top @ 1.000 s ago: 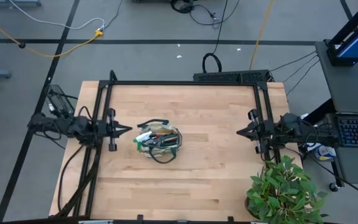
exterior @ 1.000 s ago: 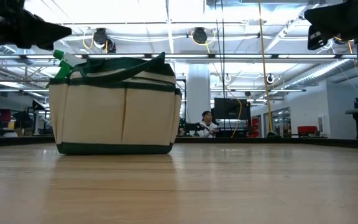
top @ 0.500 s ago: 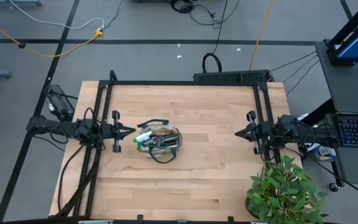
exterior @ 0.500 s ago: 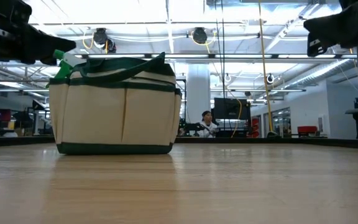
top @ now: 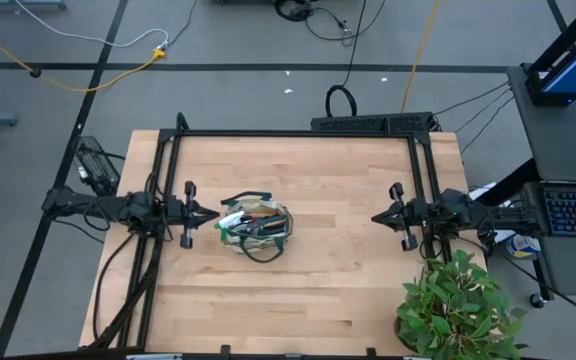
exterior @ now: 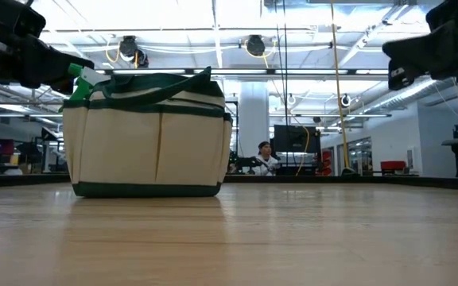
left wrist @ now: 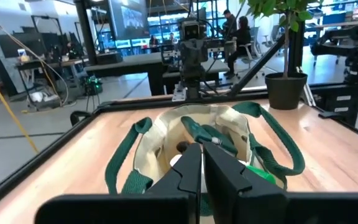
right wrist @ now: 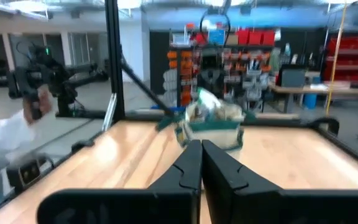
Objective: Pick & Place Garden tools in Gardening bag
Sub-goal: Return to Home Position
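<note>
Take the high view as your dial, with the gardening bag [exterior: 145,147] at its centre. Nearest you, the potted plant [top: 458,305] crowds the surface [top: 318,300] at about 4 o'clock, its top leaves just under the right arm. Next, the right tool [top: 375,216] hangs at 3 o'clock, well apart from the bag, fingers pressed together on nothing. The bag stands upright left of the surface's middle. The garden tools [top: 251,224] are bunched inside it, and a green-and-white item [exterior: 82,75] pokes above the rim on the side facing the left arm. The left tool [top: 206,212] sits at 9 o'clock, just beside that rim, its fingers also closed and empty. Farthest off, toward 12 o'clock, a person [exterior: 267,155] sits in the room beyond.

I judge the packing done, with only the retreat to make. Your main risk is on the left. The tip is so close to the rim and a loop handle [left wrist: 124,168] that a dip or sideways swing could snag the strap, drag the bag or tip it over. Pull straight back toward 9 o'clock. On the right, a low sweep toward 4 o'clock could brush the leaves.
</note>
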